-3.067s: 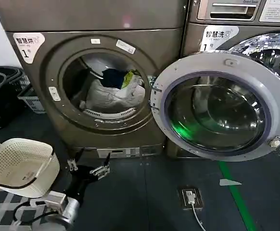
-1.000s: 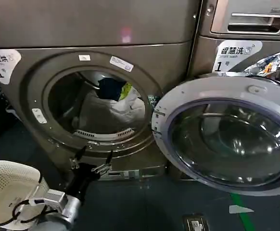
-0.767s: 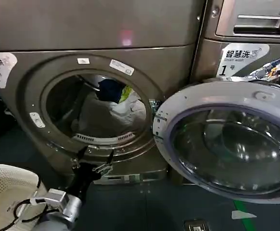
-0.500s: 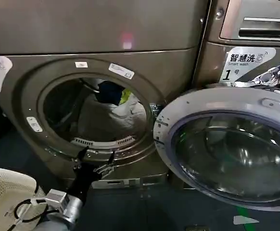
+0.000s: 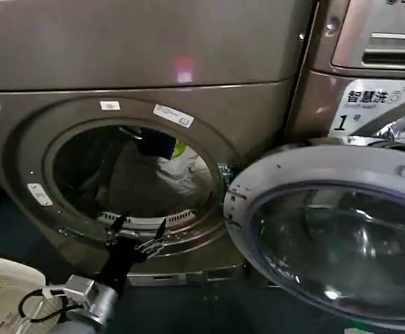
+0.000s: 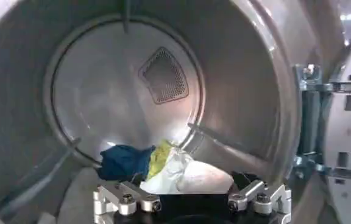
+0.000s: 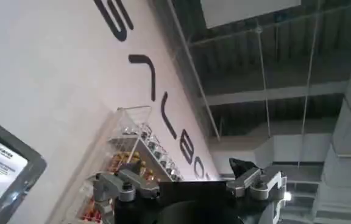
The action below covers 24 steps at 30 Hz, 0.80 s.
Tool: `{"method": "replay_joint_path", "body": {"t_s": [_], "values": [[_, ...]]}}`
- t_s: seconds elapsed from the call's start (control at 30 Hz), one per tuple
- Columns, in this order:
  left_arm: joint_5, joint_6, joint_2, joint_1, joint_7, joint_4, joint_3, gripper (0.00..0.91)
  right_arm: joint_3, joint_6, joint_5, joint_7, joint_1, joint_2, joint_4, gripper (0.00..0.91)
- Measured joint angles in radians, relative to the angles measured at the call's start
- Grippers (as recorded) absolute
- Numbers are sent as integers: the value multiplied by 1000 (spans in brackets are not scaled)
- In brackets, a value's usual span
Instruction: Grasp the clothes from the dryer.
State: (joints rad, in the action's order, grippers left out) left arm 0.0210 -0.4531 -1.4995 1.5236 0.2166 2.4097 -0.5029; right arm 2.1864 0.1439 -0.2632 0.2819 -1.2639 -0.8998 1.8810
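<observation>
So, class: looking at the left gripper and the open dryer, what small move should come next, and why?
Probably push the left gripper forward through the opening of the dryer toward the clothes. Its fingers are open and empty, level with the lower door rim, and the clothes lie deeper in the drum, untouched.

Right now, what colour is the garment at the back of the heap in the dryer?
Dark navy piece, clearest in the left wrist view.

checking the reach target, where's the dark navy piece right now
In the head view the dark navy piece lies deep inside the dryer drum, at the heap's upper back, beside the yellow-green piece.
</observation>
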Motion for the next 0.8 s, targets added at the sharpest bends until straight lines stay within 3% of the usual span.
{"method": "replay_joint_path", "body": {"t_s": [0.43,0.8], "values": [[125,33,17,-20,20,4,-11,907,28,12,22,-19,-22,6,8,907],[548,165,49,-99,152,-47,-63,907,82,23,46,-38,-61,15,25,907]]}}
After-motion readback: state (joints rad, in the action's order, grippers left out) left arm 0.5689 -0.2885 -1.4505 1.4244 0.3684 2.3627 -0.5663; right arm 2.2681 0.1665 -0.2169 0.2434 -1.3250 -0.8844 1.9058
